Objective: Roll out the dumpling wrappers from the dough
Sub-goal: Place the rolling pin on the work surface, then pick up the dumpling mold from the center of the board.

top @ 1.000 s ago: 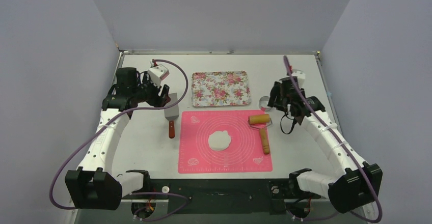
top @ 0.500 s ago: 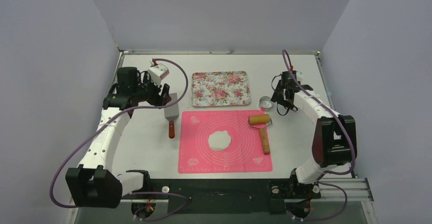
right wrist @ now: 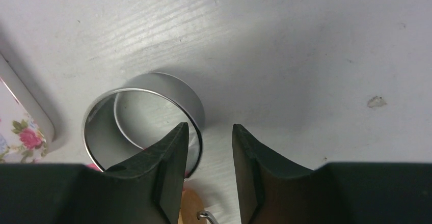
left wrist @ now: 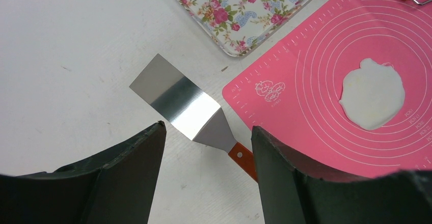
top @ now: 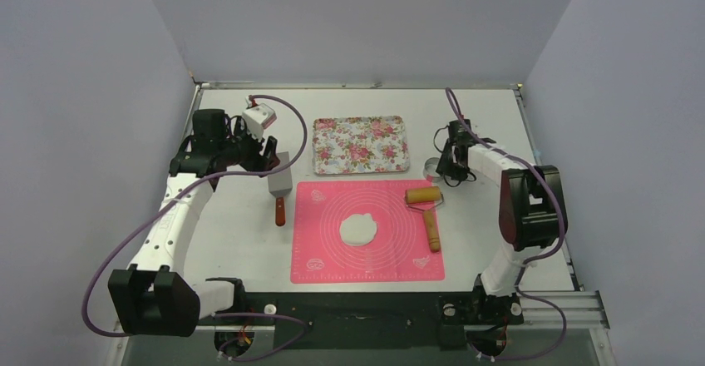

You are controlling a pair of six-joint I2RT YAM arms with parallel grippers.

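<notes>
Top external view: the dough is a flat, soft white blob in the middle of the pink mat. The left gripper gapes wide over a shiny metal spatula. The right gripper is apart, with a finger on each side of the round metal ring's wall.

The right arm folded upright, bringing its end effector over the metal ring cutter rim while the jaws narrowed.

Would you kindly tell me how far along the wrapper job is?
Done: the dough lies flattened on the pink mat. In hand: the right gripper is at the ring cutter, not gripping it yet. Remaining: cutting; no round disc shows yet.
</notes>
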